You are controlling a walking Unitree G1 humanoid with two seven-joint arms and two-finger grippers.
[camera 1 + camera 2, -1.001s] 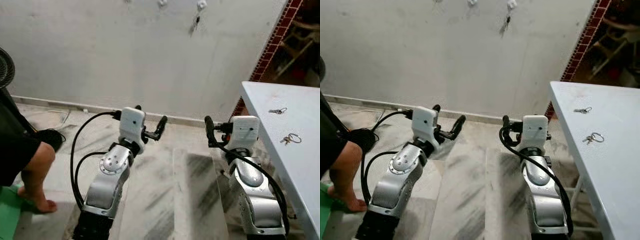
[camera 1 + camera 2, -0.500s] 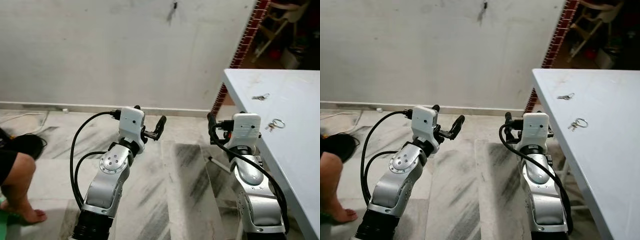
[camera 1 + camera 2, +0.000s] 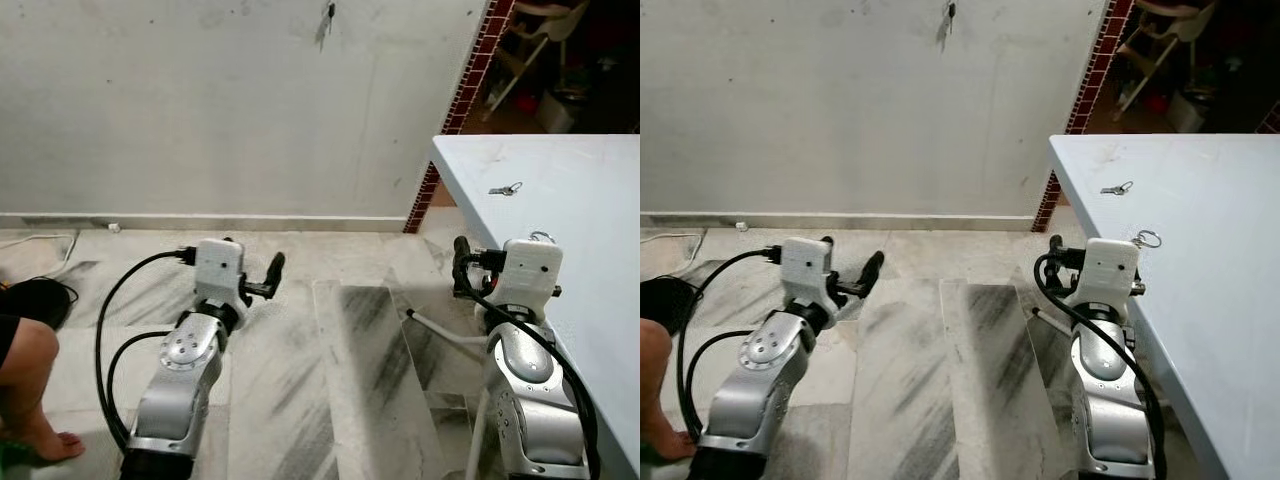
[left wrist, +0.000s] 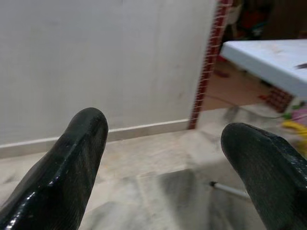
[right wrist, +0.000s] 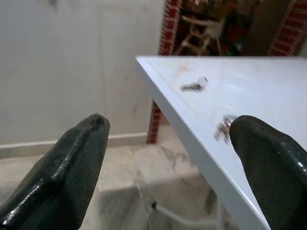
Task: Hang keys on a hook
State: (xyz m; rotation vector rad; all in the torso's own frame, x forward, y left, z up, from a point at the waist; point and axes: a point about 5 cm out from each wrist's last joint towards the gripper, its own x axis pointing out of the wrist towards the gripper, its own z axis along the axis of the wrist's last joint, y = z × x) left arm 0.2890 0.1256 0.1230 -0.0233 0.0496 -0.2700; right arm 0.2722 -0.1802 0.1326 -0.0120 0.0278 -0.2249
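Note:
Two sets of keys lie on the pale blue table (image 3: 600, 190) at the right. A single key (image 3: 505, 188) lies farther back. A key ring (image 3: 1145, 238) lies near the table's edge, partly hidden behind my right wrist. My right gripper (image 5: 168, 158) is open and empty, level with the table's edge, with the key ring (image 5: 223, 128) just ahead beside one finger. My left gripper (image 3: 255, 262) hangs open and empty over the floor, pointing at the wall. High on the white wall hangs a small dark object (image 3: 327, 18); I cannot make out the hook itself.
A person's bare leg and foot (image 3: 30, 390) are at the far left, next to a black object (image 3: 35, 297). A red brick pillar (image 3: 465, 90) ends the wall, with a wooden chair (image 3: 530, 40) behind it. A thin metal bar (image 3: 440, 328) runs under the table.
The whole view has swung right and come nearer the table. My right gripper now stands at the table's edge by the key ring. Both grippers stay open.

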